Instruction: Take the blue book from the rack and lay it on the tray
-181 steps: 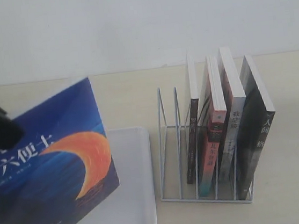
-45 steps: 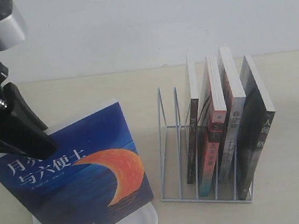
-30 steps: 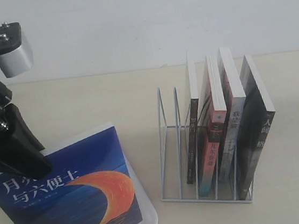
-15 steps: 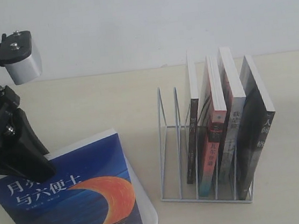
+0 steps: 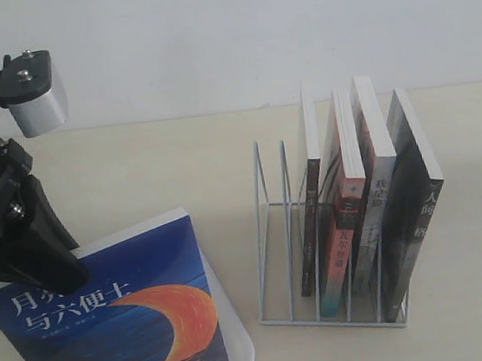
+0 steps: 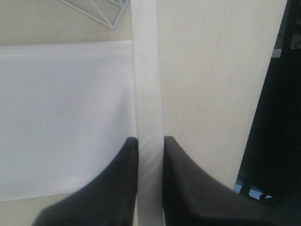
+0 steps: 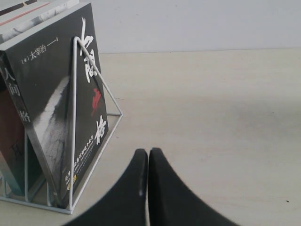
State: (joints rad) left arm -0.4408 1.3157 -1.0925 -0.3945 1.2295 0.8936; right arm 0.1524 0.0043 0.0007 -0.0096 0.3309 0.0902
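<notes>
**Item: blue book held upright, not yet laid on the tray**

Exterior view: the blue book [image 5: 127,324] is held upright in front of the tray [image 5: 242,355], cover facing the camera, by the tabletop's [image 5: 453,208] front left corner. It has a dark blue cover with an orange crescent and a white title. The left gripper [image 5: 64,269] grips its upper edge. The rack [image 5: 271,255] stands apart to the right.

Left wrist view: the left gripper [image 6: 150,141] is clamped on the book's pale page edge [image 6: 148,70]. The white expanse beside it is probably the tray, though this is unclear.

Right wrist view: the right gripper [image 7: 148,153] has its jaws together and empty, beside the black-covered book [image 7: 56,94].

Handling: lay the book flat on the tray, part the jaws, and withdraw without dragging the book.
</notes>
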